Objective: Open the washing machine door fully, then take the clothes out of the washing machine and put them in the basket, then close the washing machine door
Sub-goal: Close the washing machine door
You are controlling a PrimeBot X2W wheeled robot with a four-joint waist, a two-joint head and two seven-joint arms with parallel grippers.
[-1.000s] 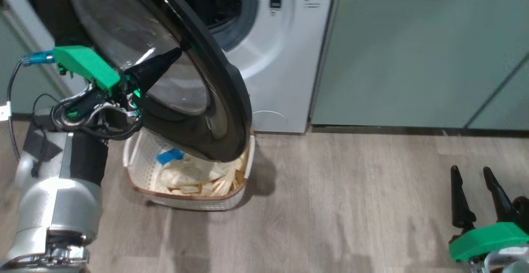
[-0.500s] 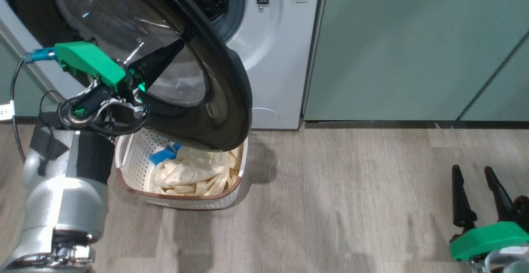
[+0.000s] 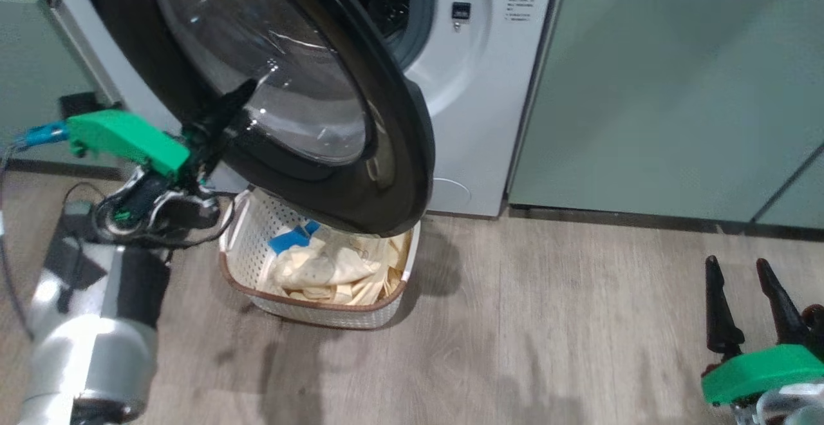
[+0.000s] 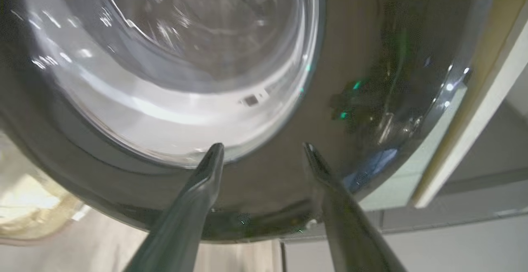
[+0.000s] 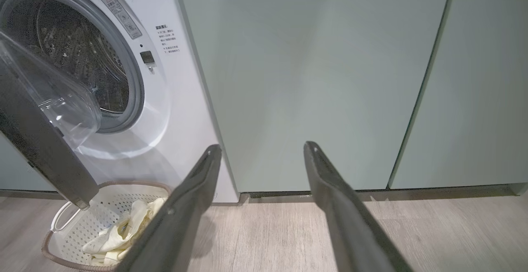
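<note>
We're pointing our wide-open, empty left gripper (image 4: 262,144) straight at the outer face of the round glossy-black glass-centred washing machine door (image 3: 386,154), right gripper (image 3: 735,262) sitting way off.

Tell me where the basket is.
In the head view, the basket sits on the floor left of centre, before the washing machine, partly under the washing machine door.

The washing machine door (image 3: 407,154) is black-rimmed, the clothes (image 3: 325,270) cream, the basket (image 3: 335,317) brown-rimmed.

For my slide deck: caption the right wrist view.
Open right end effector faces green cabinets; washing machine door half-open, clothes in basket below.
</note>
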